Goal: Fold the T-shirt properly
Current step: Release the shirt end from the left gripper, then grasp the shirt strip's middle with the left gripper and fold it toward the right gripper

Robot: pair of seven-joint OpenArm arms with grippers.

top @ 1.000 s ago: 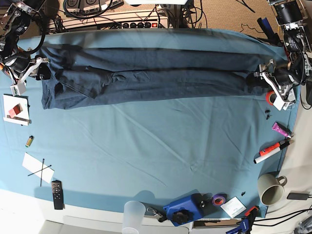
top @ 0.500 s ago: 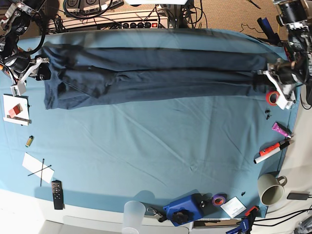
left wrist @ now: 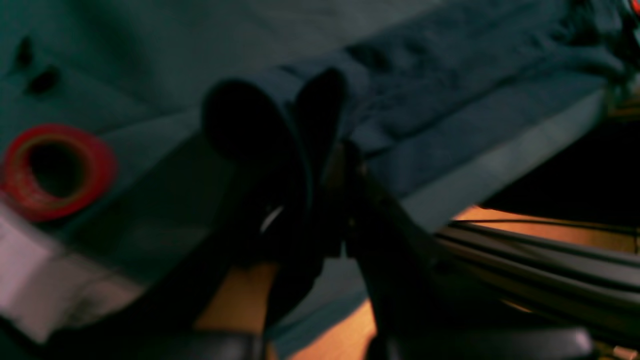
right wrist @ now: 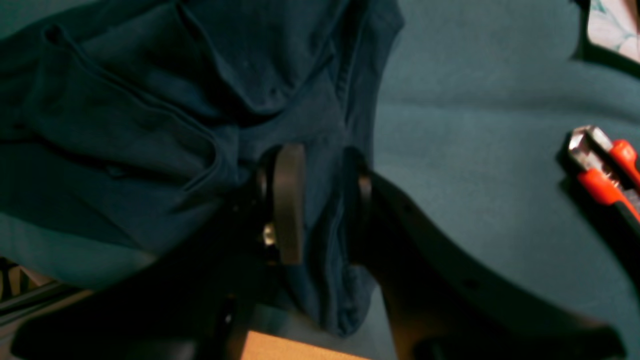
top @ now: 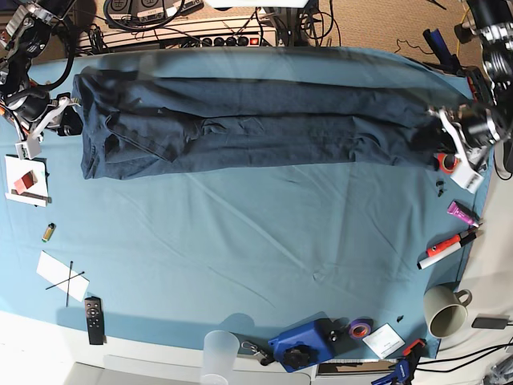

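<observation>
The dark navy T-shirt (top: 256, 120) lies stretched in a long band across the far part of the teal table cloth (top: 256, 241). My left gripper (top: 442, 132) is at its right end. In the blurred left wrist view, this gripper (left wrist: 325, 150) is shut on a fold of the shirt (left wrist: 450, 65). My right gripper (top: 68, 119) is at the shirt's left end. In the right wrist view, this gripper (right wrist: 322, 200) is part open over bunched shirt fabric (right wrist: 125, 125). The collar and label are not visible.
A red tape roll (top: 446, 162) lies just beside the left gripper and also shows in the left wrist view (left wrist: 55, 170). A red cutter (right wrist: 605, 170) lies near the right gripper. A marker (top: 449, 247), mug (top: 445, 311), remote (top: 94, 319), plastic cup (top: 219, 353) and blue tool (top: 304, 345) line the edges.
The left gripper has moved to the right in the base view, pulling the shirt with it. The shirt's left edge has shifted right and the band looks tauter. The right gripper has barely moved.
</observation>
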